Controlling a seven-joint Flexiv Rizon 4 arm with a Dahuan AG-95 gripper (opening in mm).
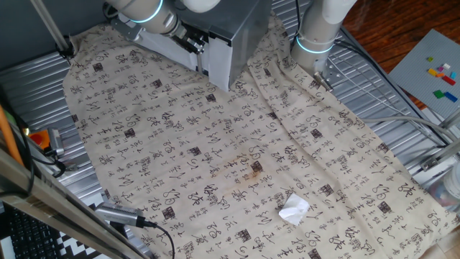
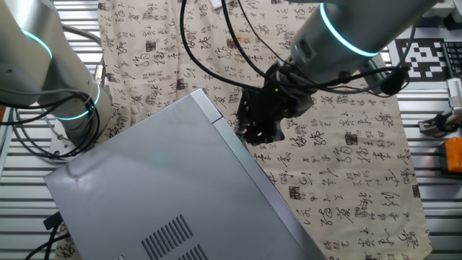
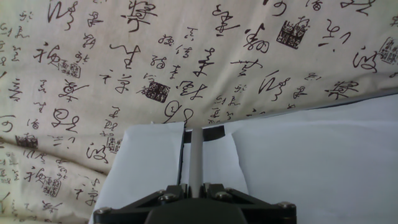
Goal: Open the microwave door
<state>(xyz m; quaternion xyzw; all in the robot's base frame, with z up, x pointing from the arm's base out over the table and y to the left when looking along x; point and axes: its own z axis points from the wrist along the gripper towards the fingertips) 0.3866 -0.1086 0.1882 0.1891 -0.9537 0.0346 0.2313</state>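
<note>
gripper (image 3: 196,180) at prob. door (image 3: 314,165) edge

A cream cloth (image 1: 215,151) printed with black calligraphy and seal marks covers a table of ribbed metal slats (image 1: 32,86), hanging in loose folds along its right side. A brownish stain (image 1: 253,171) marks the cloth near its middle, and a crumpled white paper scrap (image 1: 294,209) lies toward the near edge. At far right, a grey board (image 1: 431,68) carrying small coloured blocks (image 1: 442,75) rests on dark wooden flooring (image 1: 374,32).
</note>
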